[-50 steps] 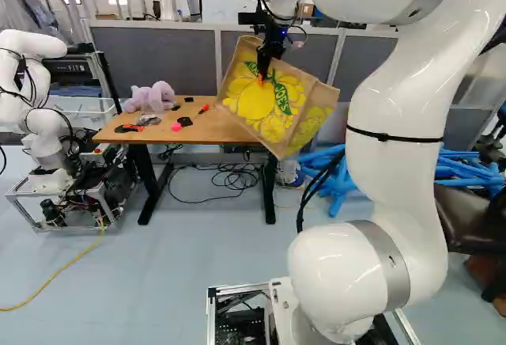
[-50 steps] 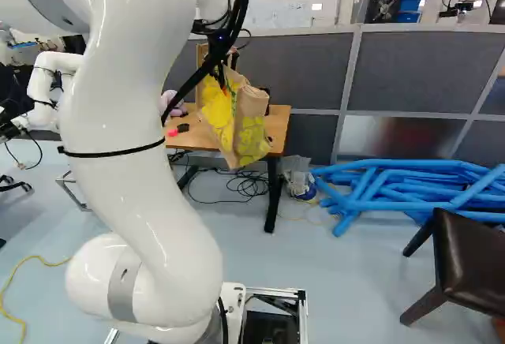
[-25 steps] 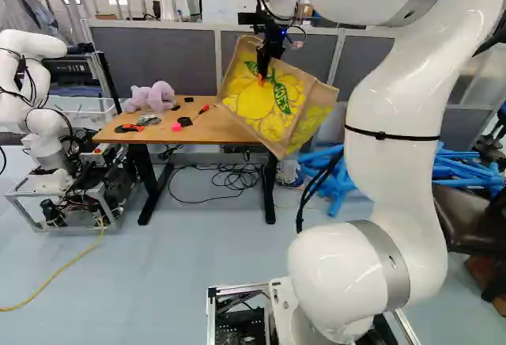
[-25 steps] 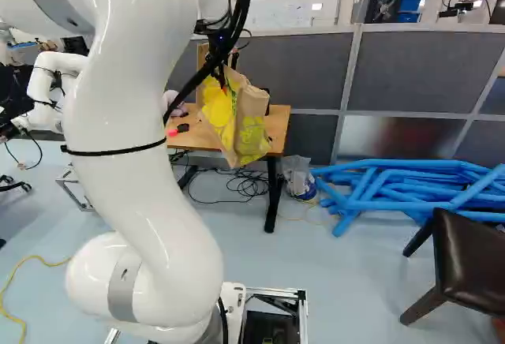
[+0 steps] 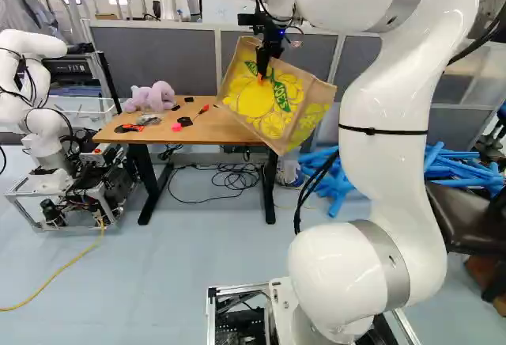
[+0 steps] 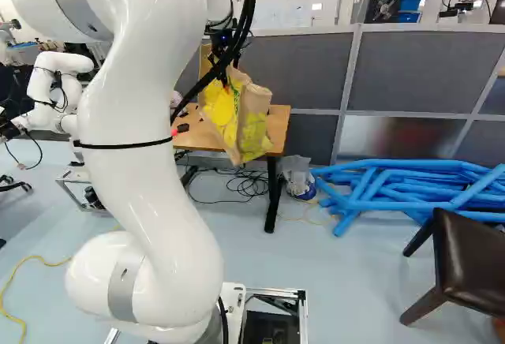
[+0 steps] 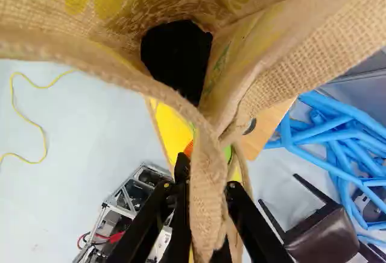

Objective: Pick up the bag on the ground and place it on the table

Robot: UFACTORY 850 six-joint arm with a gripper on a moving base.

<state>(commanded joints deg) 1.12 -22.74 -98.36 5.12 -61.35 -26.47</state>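
Gripper [image 7: 207,181] fingers clamped on the burlap bag [image 5: 267,101]; it's tilted, maybe overhanging the table [image 5: 212,130], so releasing here could tumble it.

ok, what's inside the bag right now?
Down in the bag, the wrist view shows something black; can't tell what. The rim and folded wall cover part of the interior, and whatever is under the black thing is hidden too.

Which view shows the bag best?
Left base view: the bag shows its printed side broadly. The right base view shows it narrower, partly behind cables; the wrist view looks into it, rim between the jaws.
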